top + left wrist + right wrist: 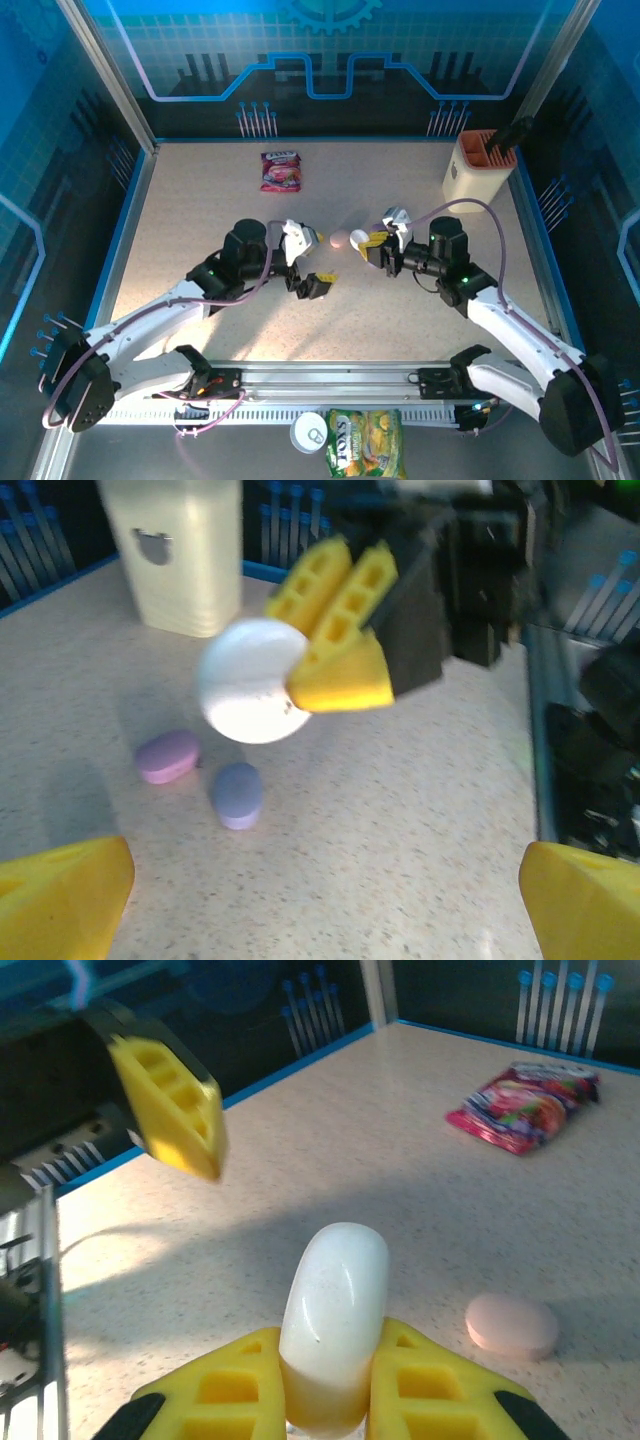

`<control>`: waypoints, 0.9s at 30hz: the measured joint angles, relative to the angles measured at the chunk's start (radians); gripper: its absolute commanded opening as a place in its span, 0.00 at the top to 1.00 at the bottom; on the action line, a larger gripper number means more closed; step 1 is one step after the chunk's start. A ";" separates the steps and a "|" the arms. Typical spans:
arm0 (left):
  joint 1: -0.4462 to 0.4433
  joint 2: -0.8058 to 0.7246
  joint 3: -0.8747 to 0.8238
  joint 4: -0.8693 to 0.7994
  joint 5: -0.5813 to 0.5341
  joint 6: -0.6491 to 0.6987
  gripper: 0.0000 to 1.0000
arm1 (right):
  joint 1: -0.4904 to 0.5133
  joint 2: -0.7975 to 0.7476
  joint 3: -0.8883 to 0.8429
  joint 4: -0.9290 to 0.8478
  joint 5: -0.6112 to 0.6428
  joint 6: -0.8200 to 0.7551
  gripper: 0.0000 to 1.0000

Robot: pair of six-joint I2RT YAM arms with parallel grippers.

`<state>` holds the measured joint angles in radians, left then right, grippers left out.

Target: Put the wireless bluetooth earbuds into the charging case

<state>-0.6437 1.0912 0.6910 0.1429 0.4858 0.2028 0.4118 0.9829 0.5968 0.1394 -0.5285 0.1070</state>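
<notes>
1. Steadiness is called for; the white charging case (335,1310) is clamped edge-on in the jaws of the right gripper (330,1395), raised just beside the pink case (512,1325).
2. The left gripper (322,905), jaws wide apart, is best brought in slowly.
3. The white charging case is glossy and likely slippery; whether earbuds lie inside cannot be told.
</notes>
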 measured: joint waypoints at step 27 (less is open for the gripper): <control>-0.029 0.069 0.016 0.058 0.413 -0.051 0.47 | 0.113 0.042 0.216 -0.273 -0.400 -0.183 0.94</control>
<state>-0.6727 1.1599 0.7067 0.2005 0.8986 0.1513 0.5247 1.0248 0.8127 -0.1337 -0.9283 -0.0765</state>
